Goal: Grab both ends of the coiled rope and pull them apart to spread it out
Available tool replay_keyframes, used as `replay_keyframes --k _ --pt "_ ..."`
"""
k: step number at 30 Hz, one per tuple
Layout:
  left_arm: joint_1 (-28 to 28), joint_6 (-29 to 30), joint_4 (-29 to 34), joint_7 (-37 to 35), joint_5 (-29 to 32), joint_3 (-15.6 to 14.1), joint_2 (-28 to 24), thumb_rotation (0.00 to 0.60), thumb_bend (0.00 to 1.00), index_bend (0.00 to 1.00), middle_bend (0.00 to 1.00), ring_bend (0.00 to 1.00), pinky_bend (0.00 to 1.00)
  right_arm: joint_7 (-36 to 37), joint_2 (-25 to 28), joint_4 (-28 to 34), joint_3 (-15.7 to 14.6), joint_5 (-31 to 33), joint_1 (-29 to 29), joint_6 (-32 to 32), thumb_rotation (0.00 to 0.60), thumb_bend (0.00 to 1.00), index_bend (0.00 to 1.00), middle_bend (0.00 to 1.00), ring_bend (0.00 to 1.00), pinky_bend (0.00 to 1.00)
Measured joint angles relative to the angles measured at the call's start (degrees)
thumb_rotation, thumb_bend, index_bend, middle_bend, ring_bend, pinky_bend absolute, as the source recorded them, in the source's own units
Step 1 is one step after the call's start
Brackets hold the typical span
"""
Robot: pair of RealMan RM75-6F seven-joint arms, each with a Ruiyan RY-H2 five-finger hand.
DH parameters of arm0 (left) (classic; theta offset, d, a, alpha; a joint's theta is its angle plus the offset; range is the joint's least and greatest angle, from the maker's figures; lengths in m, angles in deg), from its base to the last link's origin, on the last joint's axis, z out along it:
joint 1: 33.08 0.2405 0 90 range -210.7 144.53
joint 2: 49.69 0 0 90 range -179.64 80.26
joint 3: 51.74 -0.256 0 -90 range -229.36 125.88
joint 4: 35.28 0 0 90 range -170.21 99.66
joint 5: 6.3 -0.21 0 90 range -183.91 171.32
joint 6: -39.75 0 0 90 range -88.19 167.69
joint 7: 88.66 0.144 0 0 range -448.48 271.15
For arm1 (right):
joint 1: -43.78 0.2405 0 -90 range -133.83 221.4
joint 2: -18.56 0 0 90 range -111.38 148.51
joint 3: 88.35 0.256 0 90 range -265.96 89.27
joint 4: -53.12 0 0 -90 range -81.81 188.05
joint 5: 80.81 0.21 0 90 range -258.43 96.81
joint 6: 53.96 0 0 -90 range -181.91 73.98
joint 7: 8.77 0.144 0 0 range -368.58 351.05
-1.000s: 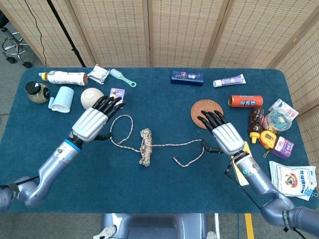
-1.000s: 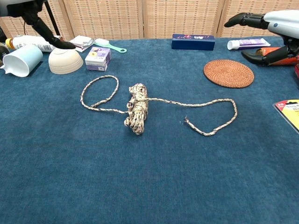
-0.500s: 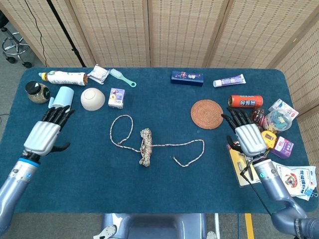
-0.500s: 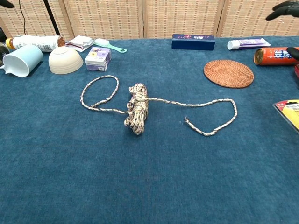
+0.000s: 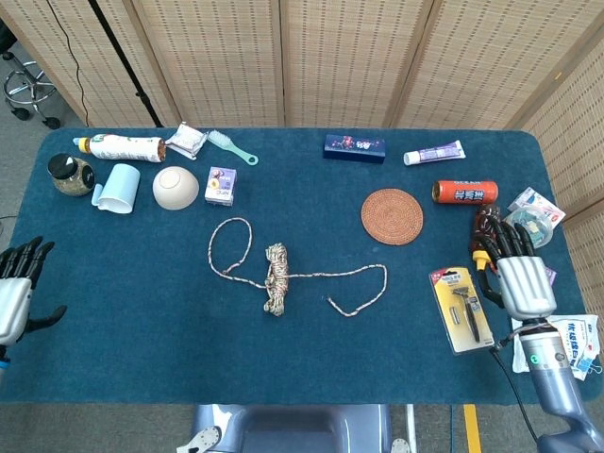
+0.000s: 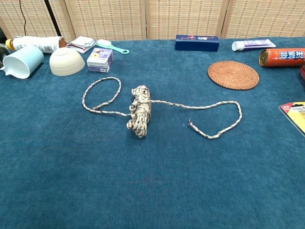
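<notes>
The speckled rope lies on the blue table with its coiled bundle (image 5: 275, 277) (image 6: 138, 117) in the middle. One loose end curls in a loop (image 5: 231, 247) (image 6: 101, 94) to the left. The other end (image 5: 332, 302) (image 6: 190, 122) trails right and hooks back. My left hand (image 5: 16, 294) is at the table's far left edge, fingers spread, holding nothing. Over the right edge my right hand (image 5: 518, 279) is also empty, with its fingers apart. Both hands are far from the rope and absent from the chest view.
A white bowl (image 5: 176, 186), blue cup (image 5: 117, 189) and small purple box (image 5: 221, 184) stand at the back left. A woven coaster (image 5: 392, 216), orange can (image 5: 465, 192) and razor pack (image 5: 461, 308) lie to the right. Several packets crowd the right edge by my right hand.
Both hands have drawn outward and back from the rope, the left to the far left edge, the right to the right edge. The rope has not moved.
</notes>
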Motion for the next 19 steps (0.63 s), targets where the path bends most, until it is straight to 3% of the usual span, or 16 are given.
replay_keyframes --k 9,19 --pt "8.4 9.3 -3.9 -3.1 -5.7 -2.6 2.8 0.600 0.19 0.00 0.00 0.00 0.00 -2.8 2.1 3.9 -2.8 1.5 -8.6 -7.0 0.600 0.54 0.21 0.04 0.00 0.00" --pt "8.5 8.5 -1.2 -1.4 -8.4 -1.8 2.2 0.600 0.19 0.00 0.00 0.00 0.00 -0.8 2.6 4.2 -2.9 1.2 -10.8 -7.1 0.600 0.54 0.24 0.06 0.00 0.00"
